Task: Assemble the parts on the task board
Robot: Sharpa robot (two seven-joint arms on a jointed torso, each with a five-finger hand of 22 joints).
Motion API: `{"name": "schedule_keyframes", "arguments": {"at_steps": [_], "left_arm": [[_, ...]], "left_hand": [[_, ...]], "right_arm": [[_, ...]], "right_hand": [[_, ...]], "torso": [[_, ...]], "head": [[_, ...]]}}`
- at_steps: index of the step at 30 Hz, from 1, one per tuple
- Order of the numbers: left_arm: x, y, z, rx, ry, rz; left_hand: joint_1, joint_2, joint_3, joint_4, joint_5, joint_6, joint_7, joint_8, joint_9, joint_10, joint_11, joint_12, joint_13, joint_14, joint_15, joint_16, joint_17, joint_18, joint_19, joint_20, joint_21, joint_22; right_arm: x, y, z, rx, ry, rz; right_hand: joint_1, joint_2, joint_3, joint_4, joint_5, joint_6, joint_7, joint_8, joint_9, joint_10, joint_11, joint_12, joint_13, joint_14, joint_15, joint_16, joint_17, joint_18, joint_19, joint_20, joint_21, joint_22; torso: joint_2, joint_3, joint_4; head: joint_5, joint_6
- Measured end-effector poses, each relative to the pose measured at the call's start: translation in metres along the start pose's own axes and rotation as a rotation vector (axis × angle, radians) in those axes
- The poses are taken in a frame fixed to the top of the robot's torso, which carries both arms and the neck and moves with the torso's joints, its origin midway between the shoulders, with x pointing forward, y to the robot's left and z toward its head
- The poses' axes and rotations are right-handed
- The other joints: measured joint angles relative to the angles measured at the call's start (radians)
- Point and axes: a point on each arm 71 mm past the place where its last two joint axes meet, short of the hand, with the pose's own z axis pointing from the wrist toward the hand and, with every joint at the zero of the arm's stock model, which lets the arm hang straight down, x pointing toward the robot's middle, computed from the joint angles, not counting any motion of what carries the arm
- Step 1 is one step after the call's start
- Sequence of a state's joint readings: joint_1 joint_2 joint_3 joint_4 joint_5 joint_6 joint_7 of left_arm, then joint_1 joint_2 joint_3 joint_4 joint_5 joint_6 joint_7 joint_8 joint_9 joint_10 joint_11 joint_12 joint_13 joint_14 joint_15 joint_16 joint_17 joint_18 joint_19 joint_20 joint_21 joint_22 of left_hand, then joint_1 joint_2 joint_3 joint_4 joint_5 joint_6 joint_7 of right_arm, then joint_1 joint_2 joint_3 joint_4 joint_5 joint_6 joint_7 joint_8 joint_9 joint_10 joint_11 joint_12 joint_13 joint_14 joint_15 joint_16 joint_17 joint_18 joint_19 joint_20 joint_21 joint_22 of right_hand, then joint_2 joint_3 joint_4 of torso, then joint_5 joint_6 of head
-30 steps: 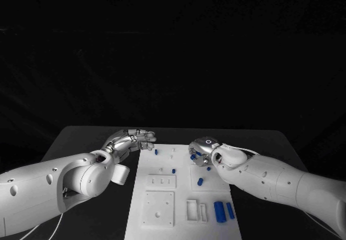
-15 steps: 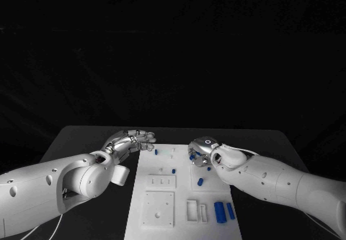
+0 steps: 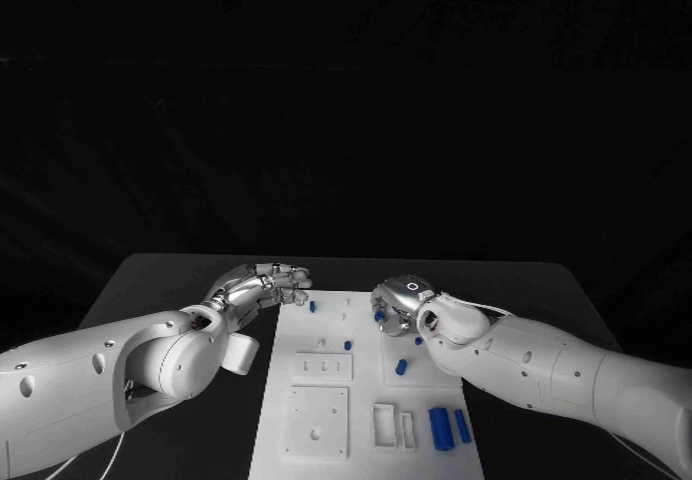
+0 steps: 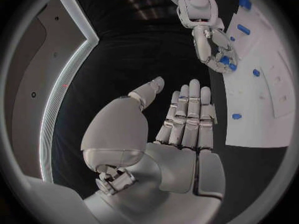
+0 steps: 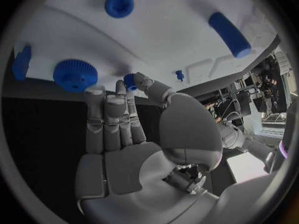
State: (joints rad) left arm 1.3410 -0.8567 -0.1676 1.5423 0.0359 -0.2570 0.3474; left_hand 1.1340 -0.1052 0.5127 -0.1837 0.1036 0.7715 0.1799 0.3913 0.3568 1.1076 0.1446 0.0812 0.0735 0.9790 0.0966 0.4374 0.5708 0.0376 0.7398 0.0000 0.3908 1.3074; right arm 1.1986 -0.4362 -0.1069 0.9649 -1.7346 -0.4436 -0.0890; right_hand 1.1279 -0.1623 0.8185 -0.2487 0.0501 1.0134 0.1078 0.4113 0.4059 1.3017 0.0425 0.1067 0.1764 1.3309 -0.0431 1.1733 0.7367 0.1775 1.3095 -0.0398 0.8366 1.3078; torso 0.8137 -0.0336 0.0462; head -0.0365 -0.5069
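Note:
The white task board (image 3: 325, 400) lies in the middle of the table and also shows in the left wrist view (image 4: 264, 92). My right hand (image 3: 401, 303) hovers over its far right part. There its thumb and a fingertip (image 5: 122, 86) close round a small blue part (image 5: 129, 79), which is also visible from the head (image 3: 381, 316). A blue gear (image 5: 74, 74), a blue round piece (image 5: 118, 4) and a blue cylinder (image 5: 229, 34) sit on the board near it. My left hand (image 3: 270, 279) stays beside the board's far left corner, fingers straight (image 4: 187, 119), holding nothing.
More blue parts are spread over the board: a peg (image 3: 312, 305) at the far left, one (image 3: 348, 345) mid-board, one (image 3: 401, 366) to its right, and two long cylinders (image 3: 437, 425) at the near right. Bare black table (image 3: 173, 290) surrounds the board.
My right hand has shifted only slightly. My left hand has barely moved.

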Motion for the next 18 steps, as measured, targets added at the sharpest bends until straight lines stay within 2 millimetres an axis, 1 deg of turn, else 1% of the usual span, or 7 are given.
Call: {"name": "schedule_keyframes", "arguments": {"at_steps": [1,5,9,11,18], "left_arm": [[0.0,0.0,0.0,0.0,0.0,0.0],[-0.001,0.0,0.0,0.0,-0.002,0.001],[0.0,0.0,0.001,0.0,-0.001,0.0],[0.001,0.0,0.001,0.0,0.0,0.0],[0.002,0.0,0.002,0.0,0.004,0.0]], "left_hand": [[0.0,0.0,0.001,-0.001,0.0,0.0,0.0,0.0,0.0,0.0,0.0,0.0,0.0,0.0,0.0,0.0,0.0,0.0,0.0,0.0,0.0,0.0],[0.0,0.0,0.001,-0.001,0.0,0.0,0.0,0.0,0.0,0.0,0.0,0.0,0.0,0.0,0.0,0.0,0.0,0.0,0.0,0.0,0.0,0.0],[0.0,0.0,0.001,-0.001,0.0,0.0,0.0,0.0,0.0,0.0,0.0,0.0,0.0,0.0,0.0,0.0,0.0,0.0,0.0,0.0,0.0,0.0],[0.0,0.0,0.001,-0.001,0.0,0.0,0.0,0.0,0.0,0.0,0.0,0.0,0.0,0.0,0.0,0.0,0.0,0.0,0.0,0.0,0.0,0.0],[0.0,0.0,0.001,-0.001,0.0,0.0,0.0,0.0,0.0,0.0,0.0,0.0,0.0,0.0,0.0,0.0,0.0,0.0,0.0,0.0,0.0,0.0]], "right_arm": [[-0.004,0.002,0.002,0.0,-0.013,0.001],[-0.013,0.01,0.008,0.002,-0.056,0.0],[-0.017,0.021,0.014,0.0,-0.084,-0.004],[-0.019,0.026,0.017,0.001,-0.097,-0.009],[-0.023,0.033,0.028,0.013,-0.125,-0.029]], "right_hand": [[0.0,0.0,0.002,-0.001,0.0,0.002,0.001,0.0,0.0,0.003,-0.003,0.0,0.0,0.0,0.0,0.003,-0.001,0.0,0.0,0.0,0.001,0.0],[-0.004,-0.004,0.007,0.001,0.0,0.004,0.002,0.0,0.0,0.003,-0.003,0.0,0.007,0.0,0.0,0.004,-0.003,0.0,0.0,0.0,0.007,0.0],[0.001,-0.008,0.013,0.007,-0.001,0.004,0.002,0.0,0.001,0.003,-0.003,0.0,0.008,0.0,0.0,0.004,-0.005,-0.001,-0.002,-0.005,0.014,0.0],[0.002,-0.009,0.016,0.006,-0.001,0.004,0.002,0.0,0.004,0.003,-0.003,0.0,0.013,0.0,0.0,0.008,-0.007,-0.001,-0.002,-0.006,0.015,0.0],[0.006,-0.013,0.019,0.009,-0.004,0.004,0.002,0.0,0.005,0.004,-0.003,0.0,0.015,0.0,0.0,0.008,-0.008,-0.001,0.0,-0.007,0.019,0.0]], "torso": [[0.0,-0.0001,0.0],[0.001,-0.0001,0.0],[0.002,0.0,0.0001],[0.002,-0.0005,0.0008],[0.003,-0.0009,0.0029]], "head": [[0.0,0.001],[0.0,0.005],[0.0,0.01],[0.002,0.014],[0.005,0.018]]}}
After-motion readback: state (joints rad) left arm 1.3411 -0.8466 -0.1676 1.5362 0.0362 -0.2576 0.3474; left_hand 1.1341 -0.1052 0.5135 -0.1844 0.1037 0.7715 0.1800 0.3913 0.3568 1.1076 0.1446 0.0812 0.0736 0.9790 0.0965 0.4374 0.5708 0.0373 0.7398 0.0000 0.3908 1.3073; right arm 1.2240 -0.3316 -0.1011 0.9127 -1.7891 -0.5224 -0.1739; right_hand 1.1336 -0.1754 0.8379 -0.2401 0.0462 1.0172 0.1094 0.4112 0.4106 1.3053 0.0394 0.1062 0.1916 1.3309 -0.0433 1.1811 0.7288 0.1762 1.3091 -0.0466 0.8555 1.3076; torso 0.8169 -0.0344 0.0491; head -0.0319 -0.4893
